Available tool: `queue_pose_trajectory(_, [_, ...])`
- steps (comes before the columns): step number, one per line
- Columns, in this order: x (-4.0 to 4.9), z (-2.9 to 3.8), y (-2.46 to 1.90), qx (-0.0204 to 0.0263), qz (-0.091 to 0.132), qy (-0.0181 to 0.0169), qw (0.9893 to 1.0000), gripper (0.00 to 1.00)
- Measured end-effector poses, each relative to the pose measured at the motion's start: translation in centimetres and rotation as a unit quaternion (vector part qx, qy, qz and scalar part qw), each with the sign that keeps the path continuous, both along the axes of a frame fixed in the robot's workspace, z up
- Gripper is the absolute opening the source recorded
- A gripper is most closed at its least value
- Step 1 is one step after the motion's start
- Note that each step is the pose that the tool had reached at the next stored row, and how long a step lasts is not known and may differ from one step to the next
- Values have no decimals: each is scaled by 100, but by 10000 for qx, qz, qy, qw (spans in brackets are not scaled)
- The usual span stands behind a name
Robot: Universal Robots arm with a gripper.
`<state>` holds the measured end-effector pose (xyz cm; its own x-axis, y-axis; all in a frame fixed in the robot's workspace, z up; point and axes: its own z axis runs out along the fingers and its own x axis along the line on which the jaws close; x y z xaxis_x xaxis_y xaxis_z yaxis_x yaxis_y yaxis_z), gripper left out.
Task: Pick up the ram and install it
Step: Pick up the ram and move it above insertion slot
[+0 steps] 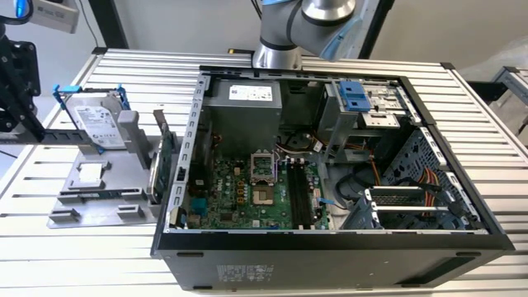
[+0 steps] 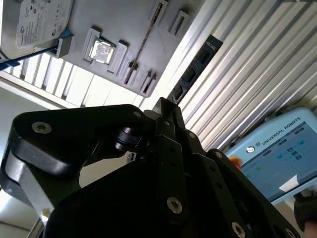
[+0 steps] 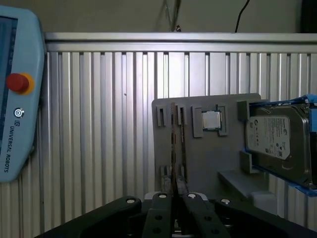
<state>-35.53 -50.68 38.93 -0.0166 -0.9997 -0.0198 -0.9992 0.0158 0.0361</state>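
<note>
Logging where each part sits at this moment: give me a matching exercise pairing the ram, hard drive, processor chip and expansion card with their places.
Things:
1. ram
2. hard drive
3. processor chip
4. expansion card

Places:
A. in a blue bracket on the grey tray
B. upright on edge beside the computer case
C. clamped in the gripper
D. flat in a recess of the tray

Pairs: 1-C, 2-A, 3-D, 4-B.
</note>
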Motion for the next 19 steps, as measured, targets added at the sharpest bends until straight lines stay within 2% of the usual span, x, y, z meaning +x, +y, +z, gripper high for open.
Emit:
queue_pose_trajectory(7, [3, 4, 0, 0, 0, -6, 10000, 0])
queue_pose_trajectory(19, [150, 4, 0, 0, 0, -6, 10000, 0])
